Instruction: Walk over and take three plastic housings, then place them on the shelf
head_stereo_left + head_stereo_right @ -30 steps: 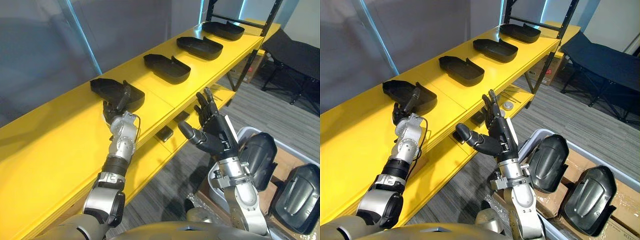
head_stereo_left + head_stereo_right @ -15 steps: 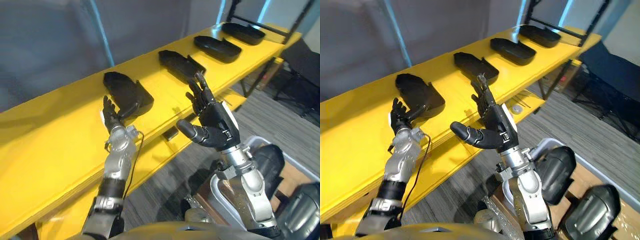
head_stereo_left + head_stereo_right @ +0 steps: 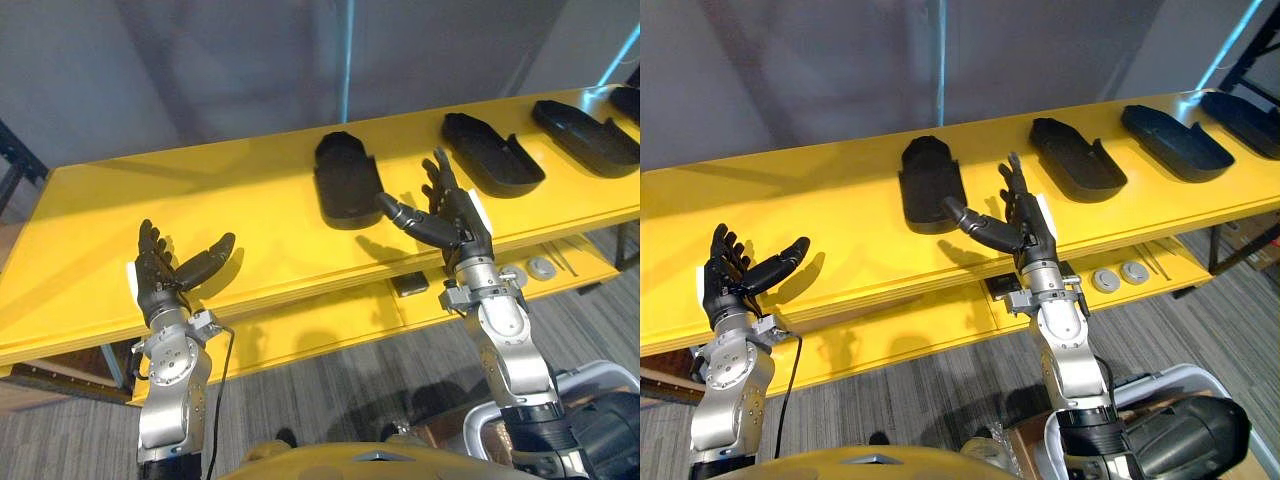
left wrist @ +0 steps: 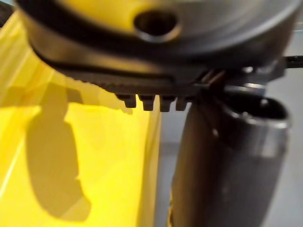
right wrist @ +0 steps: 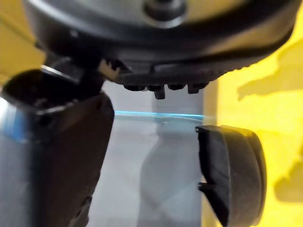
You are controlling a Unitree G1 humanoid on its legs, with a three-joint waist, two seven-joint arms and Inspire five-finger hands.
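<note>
Several black plastic housings lie in a row on the yellow shelf (image 3: pixel 120 215): the nearest (image 3: pixel 348 180), then another (image 3: pixel 490 152) and a third (image 3: pixel 585 125) further right. My left hand (image 3: pixel 165 278) is open and empty, raised at the shelf's front edge, well left of the nearest housing. My right hand (image 3: pixel 452 218) is also open and empty, held up in front of the shelf between the first two housings. In the right wrist view, one housing (image 5: pixel 234 175) shows past my thumb (image 5: pixel 61 156).
A lower yellow shelf (image 3: pixel 940 320) holds a small black box (image 3: pixel 410 285) and two round metal parts (image 3: pixel 1118 276). At the lower right, a white bin (image 3: pixel 1160 385) holds another dark housing (image 3: pixel 1185 440). Grey carpet lies below, and a grey wall rises behind the shelf.
The camera has swung left along the shelf. My left hand has come off the nearest housing and drawn back to the shelf's front edge. My right hand stays open and raised.
</note>
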